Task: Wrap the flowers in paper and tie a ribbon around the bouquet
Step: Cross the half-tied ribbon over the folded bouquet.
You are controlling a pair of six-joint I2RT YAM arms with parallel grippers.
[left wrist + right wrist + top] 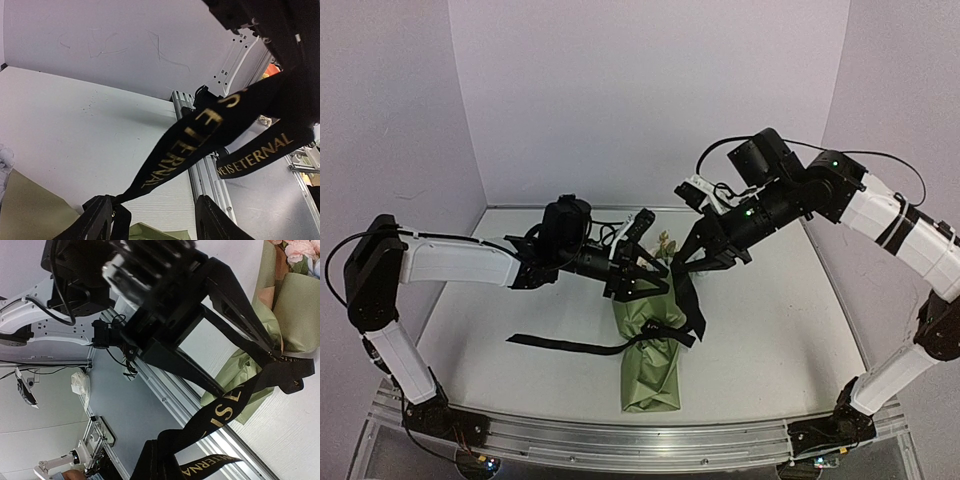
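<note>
At table [500, 310] left, ribbon [565, 346] free tail lies flat, then runs right and loops round bouquet [653, 375] at mid-height.
Left gripper [642, 288] sits over the bouquet's upper part with its fingers spread. One fingertip [102, 217] touches the ribbon near the loop; nothing is pinched.
Flowers [666, 243] just show at the bouquet's far end.
Right gripper [692, 266] is pressed together on the other ribbon end. That strand is off the table and looks taut.

Risks:
- A harder pull with no hold on the bouquet could drag or roll it.
- Ribbon may snag on the left finger.
- Loop could slide along the bouquet.
- With the tail loose, no knot is formed yet.
</note>
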